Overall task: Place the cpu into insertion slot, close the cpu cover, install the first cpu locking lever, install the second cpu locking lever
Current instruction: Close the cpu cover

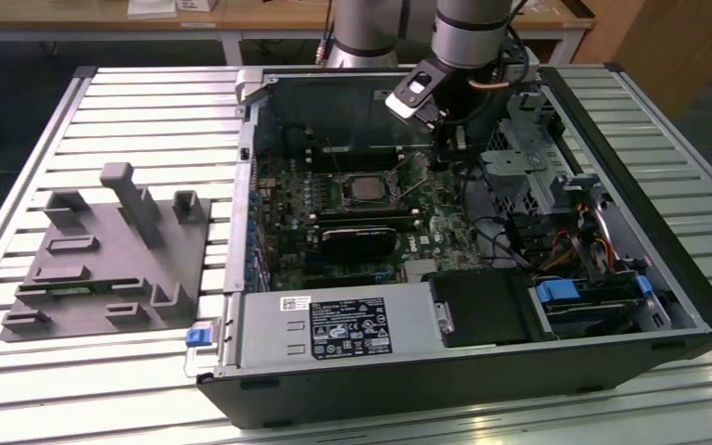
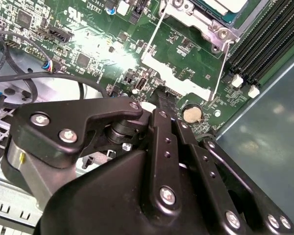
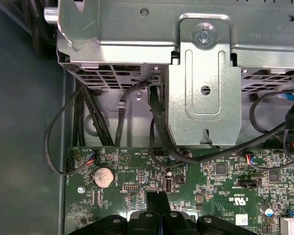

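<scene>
Cpu (image 1: 363, 188) is noted seated in the insertion slot (image 1: 342, 198), cpu cover (image 2: 196, 20) still open; gripper (image 2: 162, 98), fingers (image 3: 152, 209) closed together and empty, is held near the cpu cover, which needs closing.

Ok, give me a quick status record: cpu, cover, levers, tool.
cpu: lying in the insertion slot
cpu cover: appears open, standing out away from the chip
locking levers: thin wire rods running out from the socket; cannot tell if latched
tool: shut, holding nothing, low over the green board
tool position: near the coin cell, to the exterior view's right of the socket
</scene>
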Robot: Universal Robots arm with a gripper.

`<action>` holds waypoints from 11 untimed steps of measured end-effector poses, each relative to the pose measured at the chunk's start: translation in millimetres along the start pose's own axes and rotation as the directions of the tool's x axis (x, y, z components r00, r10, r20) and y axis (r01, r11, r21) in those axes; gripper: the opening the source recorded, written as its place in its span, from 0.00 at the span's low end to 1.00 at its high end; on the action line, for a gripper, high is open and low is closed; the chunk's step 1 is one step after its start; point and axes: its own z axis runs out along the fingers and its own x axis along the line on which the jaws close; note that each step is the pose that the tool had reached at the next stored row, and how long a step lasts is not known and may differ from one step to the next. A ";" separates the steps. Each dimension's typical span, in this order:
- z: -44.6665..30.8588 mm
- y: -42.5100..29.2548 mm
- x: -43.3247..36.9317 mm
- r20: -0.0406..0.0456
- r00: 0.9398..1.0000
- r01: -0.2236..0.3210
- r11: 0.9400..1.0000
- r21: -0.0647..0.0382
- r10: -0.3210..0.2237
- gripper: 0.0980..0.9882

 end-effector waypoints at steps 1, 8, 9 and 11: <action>0.0 0.0 0.0 0.000 1.000 0.000 1.000 0.000 0.000 0.01; 0.1 -2.6 0.0 0.000 1.000 0.000 1.000 0.000 0.000 0.01; 0.0 -3.7 0.0 0.000 1.000 0.000 1.000 0.000 0.000 0.01; -0.1 -6.5 -0.1 0.000 1.000 0.000 1.000 0.000 0.000 0.01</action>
